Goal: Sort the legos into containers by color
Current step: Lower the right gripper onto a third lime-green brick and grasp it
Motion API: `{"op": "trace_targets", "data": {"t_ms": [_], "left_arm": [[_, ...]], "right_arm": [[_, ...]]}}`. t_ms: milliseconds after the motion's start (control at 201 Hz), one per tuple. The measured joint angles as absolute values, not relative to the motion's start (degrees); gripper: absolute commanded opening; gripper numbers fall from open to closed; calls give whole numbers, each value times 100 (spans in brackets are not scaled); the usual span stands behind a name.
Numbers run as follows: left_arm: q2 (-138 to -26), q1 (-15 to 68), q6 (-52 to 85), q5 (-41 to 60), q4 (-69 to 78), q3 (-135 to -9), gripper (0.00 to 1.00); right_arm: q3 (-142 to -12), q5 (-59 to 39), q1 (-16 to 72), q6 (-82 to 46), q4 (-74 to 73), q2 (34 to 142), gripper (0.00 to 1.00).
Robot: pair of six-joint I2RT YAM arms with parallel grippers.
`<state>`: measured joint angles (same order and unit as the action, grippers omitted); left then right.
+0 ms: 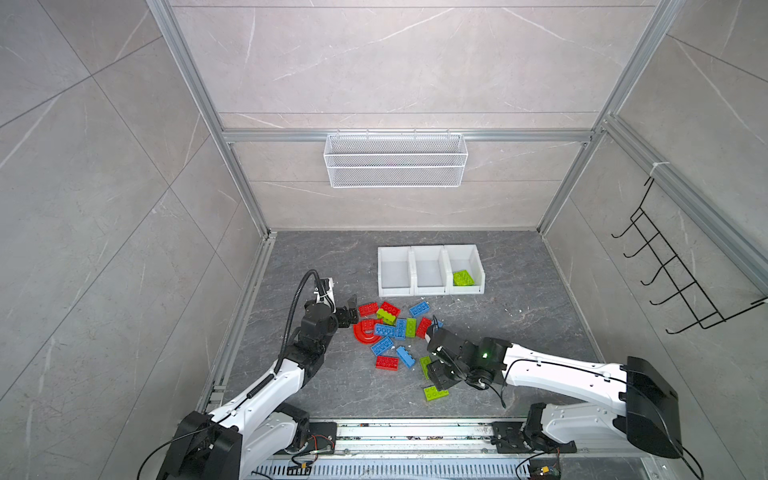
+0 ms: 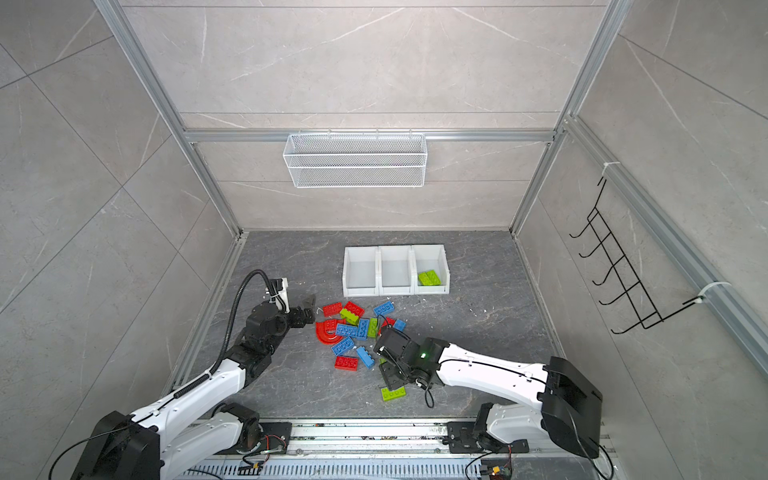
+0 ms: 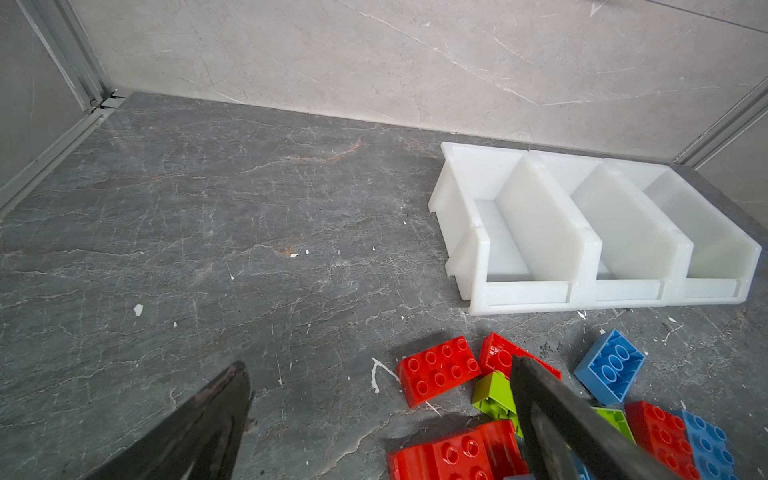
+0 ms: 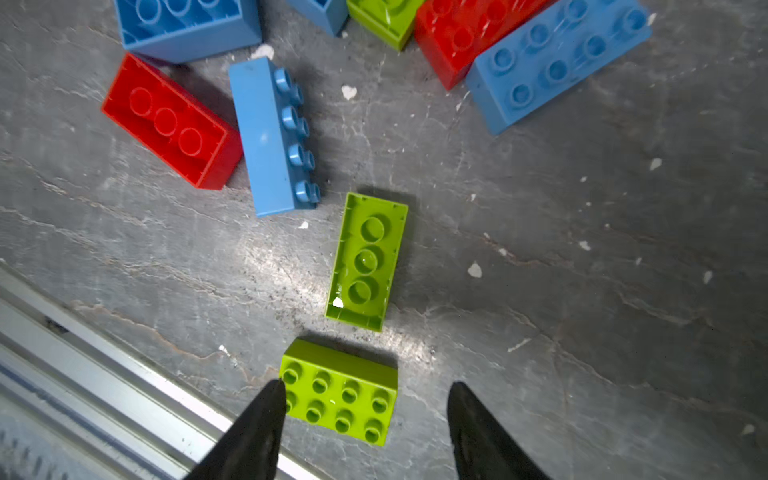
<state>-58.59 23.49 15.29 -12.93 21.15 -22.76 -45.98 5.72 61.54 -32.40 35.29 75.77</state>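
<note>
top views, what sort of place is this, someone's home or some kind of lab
Most likely a robot lab test cell, not a home: an aluminium frame boxes in a stone-look floor, two robot arms are mounted at its front edge, and legos lie before white bins as a staged task.

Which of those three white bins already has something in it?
The rightmost bin in both top views holds lime green lego; the others hold nothing.
</note>
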Motion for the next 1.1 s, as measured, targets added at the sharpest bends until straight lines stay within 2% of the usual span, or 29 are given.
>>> {"op": "trace_targets", "data": {"t_ms": [562,966,1105], "left_arm": [[-5859,2349,1529,-1334,2115,-2276,100],[-5846,2349,1529,-1343,2106,-2276,100],[-5830,2349,1529,-1343,2106,-2276,100]], "right_arm": [[-4652,849,6263,-3500,2812,8770,62],[-4678,1013,6267,-3520,2722,8991,53],[-4678,1017,6267,-3520,2698,9065,46]]}}
